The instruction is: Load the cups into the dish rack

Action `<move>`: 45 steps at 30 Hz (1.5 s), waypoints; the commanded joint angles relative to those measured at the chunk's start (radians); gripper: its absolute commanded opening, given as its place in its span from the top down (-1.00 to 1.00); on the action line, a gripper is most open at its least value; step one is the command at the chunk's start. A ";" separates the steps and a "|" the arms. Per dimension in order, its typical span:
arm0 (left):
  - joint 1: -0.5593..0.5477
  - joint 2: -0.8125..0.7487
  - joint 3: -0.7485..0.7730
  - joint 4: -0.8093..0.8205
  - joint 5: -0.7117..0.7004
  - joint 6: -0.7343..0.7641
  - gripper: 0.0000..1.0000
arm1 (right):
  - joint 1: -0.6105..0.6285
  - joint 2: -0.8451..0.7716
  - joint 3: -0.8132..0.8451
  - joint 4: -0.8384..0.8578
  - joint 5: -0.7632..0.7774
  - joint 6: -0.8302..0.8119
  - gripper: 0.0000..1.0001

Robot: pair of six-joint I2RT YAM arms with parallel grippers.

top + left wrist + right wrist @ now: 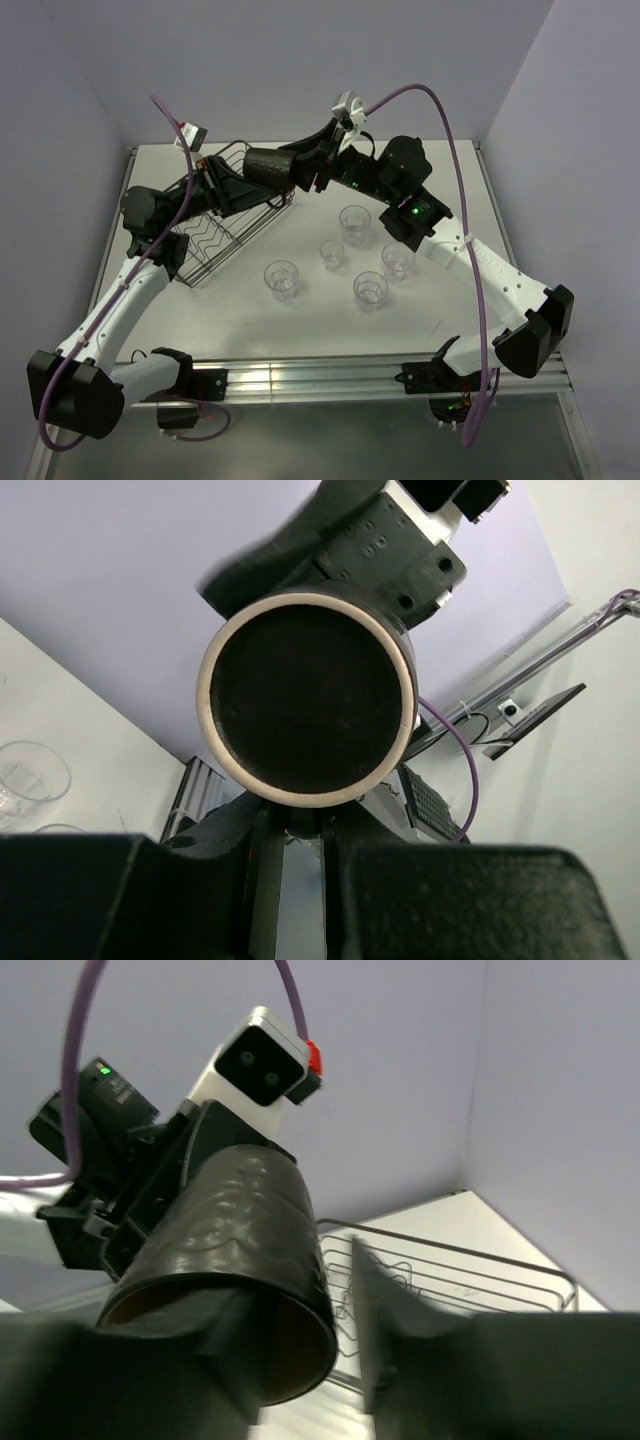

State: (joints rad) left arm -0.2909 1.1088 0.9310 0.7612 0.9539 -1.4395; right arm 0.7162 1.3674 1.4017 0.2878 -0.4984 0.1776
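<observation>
The left gripper [302, 852] sits just under the base of the dark brown glazed mug [268, 165]. Its jaws are nearly together, perhaps nipping the handle, but I cannot tell. The mug hangs on its side above the far end of the black wire dish rack [205, 240], probably mid-handover so it can be turned for loading. The right gripper [300, 1305] is letting go of the mug's wall, with one finger inside the rim and one outside. Five clear ribbed glass tumblers [355, 222] wait on the white table [300, 325], right of the rack.
</observation>
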 commanded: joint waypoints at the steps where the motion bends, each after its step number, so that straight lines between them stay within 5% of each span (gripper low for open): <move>1: 0.019 -0.052 0.020 0.038 0.014 0.065 0.99 | 0.009 -0.014 0.005 0.008 0.046 0.020 0.04; 3: 0.042 -0.070 0.022 0.004 0.016 0.085 0.99 | 0.009 -0.016 -0.003 0.005 0.052 0.014 -0.23; 13: 0.231 -0.093 0.061 -0.123 0.092 0.109 0.99 | 0.006 -0.047 -0.047 -0.033 0.100 -0.018 -0.89; 23: 0.562 -0.058 0.264 -0.897 0.123 0.645 0.99 | -0.064 -0.113 -0.125 -0.101 0.159 -0.041 -1.00; 27: 0.611 -0.009 0.396 -1.258 -0.048 0.891 1.00 | -0.099 -0.134 -0.150 -0.154 0.181 -0.085 -1.00; 29: 0.610 0.005 0.453 -1.379 -0.273 0.932 0.99 | -0.127 -0.148 -0.161 -0.185 0.182 -0.099 -1.00; 31: 0.610 -0.007 0.460 -1.418 -0.517 0.910 1.00 | -0.158 -0.159 -0.179 -0.205 0.181 -0.110 -1.00; 35: 0.610 -0.043 0.436 -1.438 -0.749 0.884 0.99 | -0.220 -0.174 -0.214 -0.231 0.159 -0.115 -1.00; 45: 0.550 -0.001 0.376 -1.516 -1.159 0.823 1.00 | -0.326 -0.175 -0.244 -0.282 0.155 -0.141 -1.00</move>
State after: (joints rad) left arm 0.2989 1.1130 1.3231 -0.7734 -0.0048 -0.5995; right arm 0.4183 1.2175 1.1645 0.0029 -0.3370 0.0570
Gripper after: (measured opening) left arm 0.218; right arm 0.997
